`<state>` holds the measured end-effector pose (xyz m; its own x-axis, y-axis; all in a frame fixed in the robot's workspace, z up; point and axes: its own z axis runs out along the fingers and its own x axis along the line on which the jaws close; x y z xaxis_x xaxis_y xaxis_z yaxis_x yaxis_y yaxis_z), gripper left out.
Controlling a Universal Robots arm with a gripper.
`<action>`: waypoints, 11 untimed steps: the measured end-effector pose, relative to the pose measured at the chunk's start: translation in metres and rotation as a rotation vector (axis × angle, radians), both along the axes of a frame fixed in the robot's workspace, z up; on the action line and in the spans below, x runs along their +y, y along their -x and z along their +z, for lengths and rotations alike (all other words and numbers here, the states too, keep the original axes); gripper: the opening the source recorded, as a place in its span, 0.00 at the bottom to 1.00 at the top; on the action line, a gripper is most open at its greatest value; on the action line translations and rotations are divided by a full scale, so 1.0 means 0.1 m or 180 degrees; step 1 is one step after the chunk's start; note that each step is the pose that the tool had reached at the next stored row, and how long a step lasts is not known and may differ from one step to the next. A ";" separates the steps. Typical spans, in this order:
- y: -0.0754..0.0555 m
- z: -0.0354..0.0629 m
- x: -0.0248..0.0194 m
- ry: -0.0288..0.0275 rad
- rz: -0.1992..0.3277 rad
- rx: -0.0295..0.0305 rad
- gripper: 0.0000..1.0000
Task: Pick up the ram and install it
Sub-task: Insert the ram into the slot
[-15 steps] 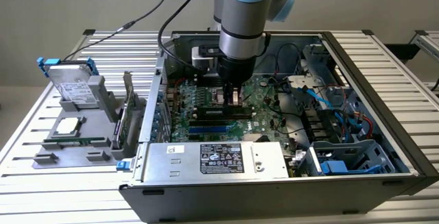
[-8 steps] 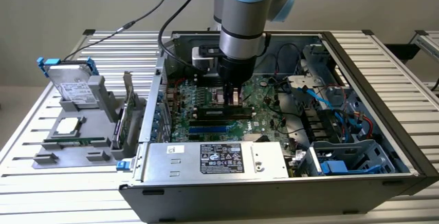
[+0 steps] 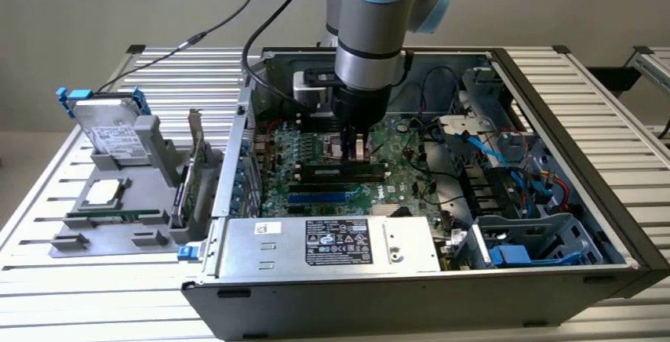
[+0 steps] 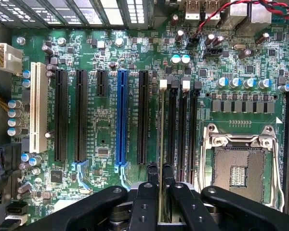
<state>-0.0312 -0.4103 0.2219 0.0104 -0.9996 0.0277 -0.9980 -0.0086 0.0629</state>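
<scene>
The arm comes down from the upper middle of the exterior frame into an open computer case (image 3: 566, 114) that lies on its side on a slatted metal bench (image 3: 63, 295). Its gripper (image 3: 356, 152) hangs low over the green motherboard (image 3: 409, 161), near the centre of the frame. In the wrist view the gripper (image 4: 160, 171) has its two black fingers (image 4: 153, 174) drawn in close, clamped on the ram (image 4: 161, 130). The ram is seen edge-on as a thin pale strip running out from between the fingers. It stands on its edge and lines up along the first of the black memory slots (image 4: 183, 134), the one nearest the long black expansion slots (image 4: 143, 115). Its far end reaches a white latch (image 4: 164, 84) at the end of that slot. Whether it is pressed fully home cannot be told. Beside the memory slots sits the bare processor socket (image 4: 241, 168) with its metal frame. On the other side of them a blue slot (image 4: 121, 120) stands among the black ones, and a white slot (image 4: 37, 106) lies further off. In the lower middle of the exterior frame a silver power supply (image 3: 335, 244) with a black label fills the near end of the case. At the exterior view's left, outside the case, a grey holder (image 3: 115, 201) rests on the bench. A hard drive (image 3: 105, 130) in a blue-tabbed bracket stands upright in it, and an expansion card (image 3: 194, 161) stands on edge beside it. Black cables (image 3: 262, 20) trail from the arm toward the upper left of the frame.
</scene>
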 end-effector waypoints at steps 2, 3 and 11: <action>0.00 0.000 0.006 0.0000 0.0000 0.0000 0.15; 0.00 0.000 0.006 0.0000 0.0000 0.0000 0.15; 0.00 -0.014 0.008 0.0001 0.0000 0.0000 0.15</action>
<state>-0.0312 -0.4095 0.2205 0.0104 -0.9996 0.0281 -0.9980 -0.0086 0.0630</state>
